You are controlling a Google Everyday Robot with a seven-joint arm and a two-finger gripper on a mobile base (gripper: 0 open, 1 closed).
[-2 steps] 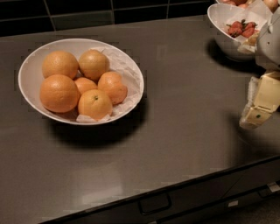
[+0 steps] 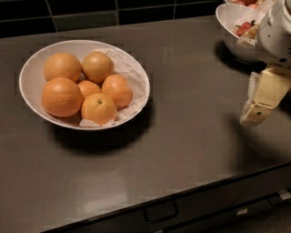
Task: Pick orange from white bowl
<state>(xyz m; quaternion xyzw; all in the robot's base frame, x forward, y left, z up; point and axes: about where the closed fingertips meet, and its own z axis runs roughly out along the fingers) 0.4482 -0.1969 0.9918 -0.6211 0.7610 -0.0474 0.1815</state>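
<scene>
The white bowl [image 2: 136, 68], wide and shallow with a crumpled paper lining, sits on the dark counter at the left. It holds several oranges. The orange [image 2: 61, 96], the largest and deep orange, lies at the bowl's front left. A smaller orange with a green stem dot [image 2: 98, 108] lies at the front, and a paler one [image 2: 97, 66] at the back. My gripper [image 2: 261, 98] hangs at the far right over the counter, well away from the bowl and holding nothing that I can see.
A deeper white bowl with red berries [image 2: 234, 27] stands at the back right, just behind my gripper. The counter's front edge runs below, with a drawer handle [image 2: 160, 212] under it. Dark tiles [image 2: 91, 13] line the back wall.
My gripper has shifted slightly left and up, towards the bowl side. The bowl and oranges have not moved.
</scene>
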